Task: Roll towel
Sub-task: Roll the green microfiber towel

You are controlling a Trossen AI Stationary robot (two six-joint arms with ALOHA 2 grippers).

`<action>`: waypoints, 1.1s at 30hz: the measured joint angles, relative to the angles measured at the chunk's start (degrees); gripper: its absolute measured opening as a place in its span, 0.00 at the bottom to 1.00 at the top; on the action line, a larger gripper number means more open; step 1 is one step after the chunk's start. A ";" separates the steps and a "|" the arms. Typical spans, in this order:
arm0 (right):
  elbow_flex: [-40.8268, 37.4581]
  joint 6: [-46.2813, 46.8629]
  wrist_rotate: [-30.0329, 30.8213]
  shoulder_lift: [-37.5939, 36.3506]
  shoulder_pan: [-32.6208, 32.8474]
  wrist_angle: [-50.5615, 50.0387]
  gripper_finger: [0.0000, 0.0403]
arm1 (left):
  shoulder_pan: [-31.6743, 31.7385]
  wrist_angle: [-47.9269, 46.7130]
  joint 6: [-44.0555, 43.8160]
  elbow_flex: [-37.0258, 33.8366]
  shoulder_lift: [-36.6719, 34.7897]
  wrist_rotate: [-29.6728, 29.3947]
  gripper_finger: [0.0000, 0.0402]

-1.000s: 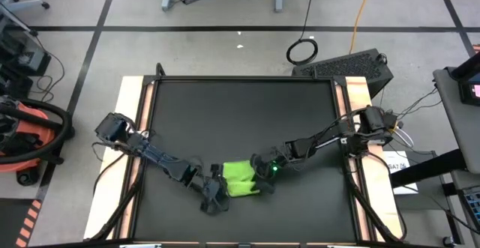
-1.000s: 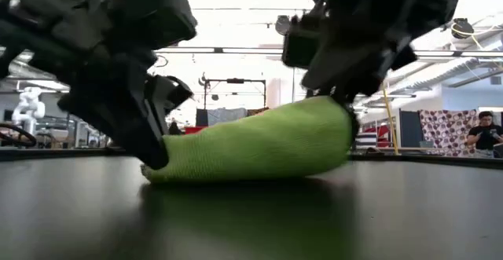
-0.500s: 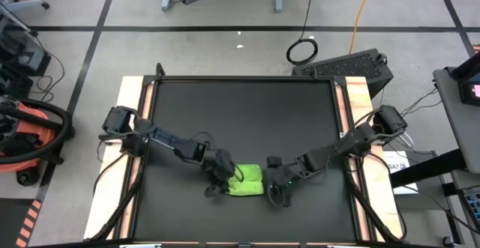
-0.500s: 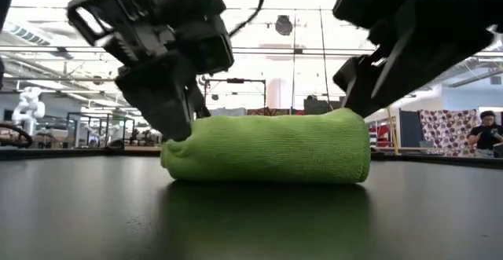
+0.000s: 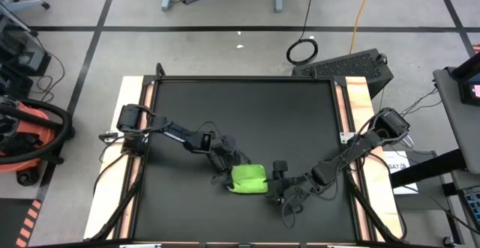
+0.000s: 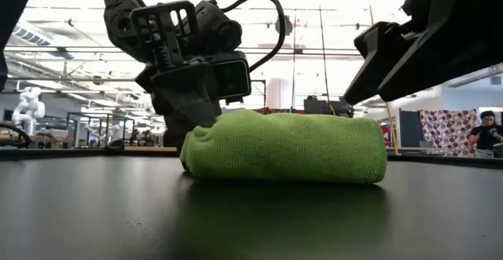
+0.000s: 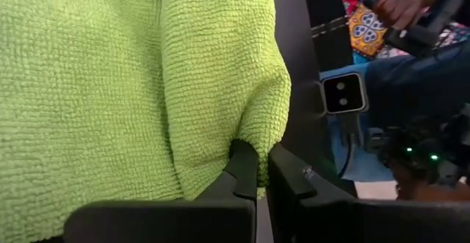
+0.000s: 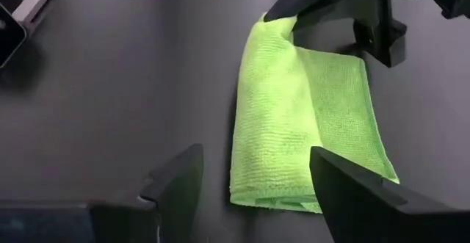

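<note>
The lime-green towel (image 5: 249, 179) lies as a short roll, its long side flat on the black mat (image 5: 240, 113), toward the table's near edge. My left gripper (image 5: 227, 171) is shut at the towel's left end (image 6: 192, 134). My right gripper (image 5: 283, 192) stands open just off the towel's right end. It is raised above that end in the low view (image 6: 409, 52), and its own view (image 8: 257, 180) shows its fingers wide apart and clear of the towel (image 8: 301, 111). My left gripper has its fingertips (image 7: 242, 158) in the rolled edge at the towel's left end (image 7: 250, 129), where the cloth puckers in toward them. The fingers slant down from the table's far left. How much cloth lies between them does not show. The towel rests on the mat.
Pale wooden strips (image 5: 133, 128) border the mat left and right. The low camera (image 7: 344, 94) sits at the table's near edge. A person's hand (image 7: 404, 4) shows beyond the table. Bare mat stretches toward the far edge.
My right gripper has let go of the towel's right end, risen and drawn back toward the near right. My left gripper has swung from the towel's near left toward the far edge and rolled. The towel's raised right end has dropped and it lies level, slid slightly right.
</note>
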 joint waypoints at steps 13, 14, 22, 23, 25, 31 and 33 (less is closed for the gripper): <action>0.00 -1.18 0.26 5.80 0.36 1.30 0.60 | 2.55 1.18 -2.59 -0.08 0.24 5.24 0.02; 0.00 -0.74 0.28 6.72 0.29 1.87 0.60 | 2.55 1.19 -2.61 -0.08 0.26 5.34 0.02; 0.13 7.70 2.55 13.38 -0.58 8.22 0.54 | 2.62 0.67 -3.11 -0.08 0.30 6.99 0.02; 0.17 9.12 2.70 13.74 -0.71 8.33 0.50 | 2.62 0.54 -3.51 -0.08 0.30 7.00 0.02; 0.16 10.89 3.32 14.23 -0.72 8.33 0.41 | 2.62 0.37 -4.18 -0.10 0.32 6.97 0.02; 0.13 14.26 -1.11 13.25 -1.87 8.43 0.05 | 2.60 1.82 -3.51 -0.31 -0.36 7.66 0.16; 0.13 15.00 -6.31 13.04 -3.19 9.36 0.04 | 2.64 1.63 -3.00 -0.39 -1.10 6.36 0.23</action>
